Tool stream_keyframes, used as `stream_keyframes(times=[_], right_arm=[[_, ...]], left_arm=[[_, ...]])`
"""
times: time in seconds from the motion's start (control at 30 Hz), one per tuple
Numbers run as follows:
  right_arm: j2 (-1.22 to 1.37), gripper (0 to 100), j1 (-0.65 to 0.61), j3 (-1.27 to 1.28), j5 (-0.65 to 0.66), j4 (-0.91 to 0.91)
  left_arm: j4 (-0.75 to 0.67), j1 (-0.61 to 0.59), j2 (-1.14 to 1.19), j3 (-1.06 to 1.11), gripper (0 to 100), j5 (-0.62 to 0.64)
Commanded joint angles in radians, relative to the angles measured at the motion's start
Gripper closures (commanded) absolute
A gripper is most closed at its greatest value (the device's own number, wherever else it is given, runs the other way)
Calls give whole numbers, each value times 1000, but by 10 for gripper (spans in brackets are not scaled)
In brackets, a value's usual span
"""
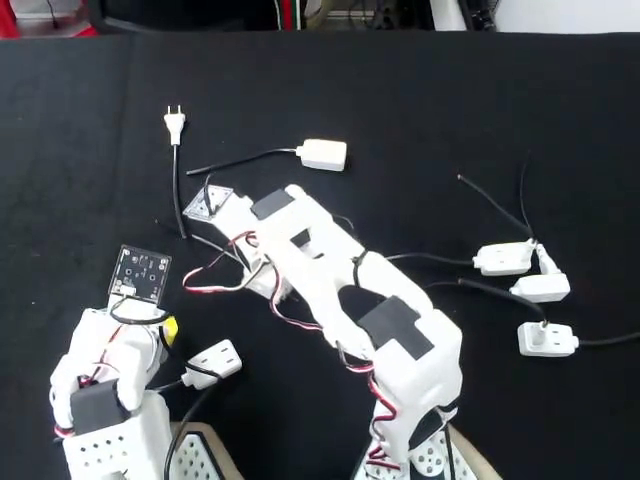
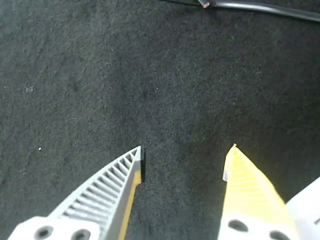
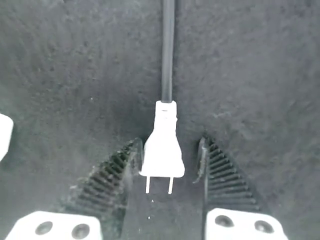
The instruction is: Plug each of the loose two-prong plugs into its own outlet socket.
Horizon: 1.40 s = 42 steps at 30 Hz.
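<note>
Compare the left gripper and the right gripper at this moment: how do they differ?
The right gripper straddles a white two-prong plug with prongs toward its wrist; the left gripper has bare black cloth between its fingers. The left gripper has one yellow finger and one white; the right gripper's fingers both look dark. Both are open over the cloth.

The table (image 1: 520,90) is black all over, and the outlet sockets (image 1: 547,340) near its right edge are white with black cords (image 1: 610,342). The plug (image 3: 162,150) between the dark, ribbed fingers (image 3: 225,180) of the right gripper (image 3: 170,141) is white with two silver prongs. The left gripper (image 2: 186,148) has one white finger with stripy ribs and one yellow finger, and both arms (image 1: 330,270) are white with black patches and red wires (image 1: 215,275).
</note>
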Motion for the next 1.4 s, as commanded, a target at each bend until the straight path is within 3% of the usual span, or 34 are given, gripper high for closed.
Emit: stream_keyframes(times=[0.0, 0.43, 0.77, 1.27, 1.37], right_arm=[[-73, 807, 21, -41, 8, 23], [-108, 805, 84, -45, 69, 43], [59, 805, 11, -47, 61, 9], [88, 809, -63, -36, 20, 14], [104, 868, -64, -44, 20, 15]], left_arm=[[2, -15, -8, -4, 734, -6], [2, -15, -8, -4, 734, -6], [2, -15, -8, -4, 734, -6], [2, -15, -8, -4, 734, -6], [2, -15, -8, -4, 734, -6]])
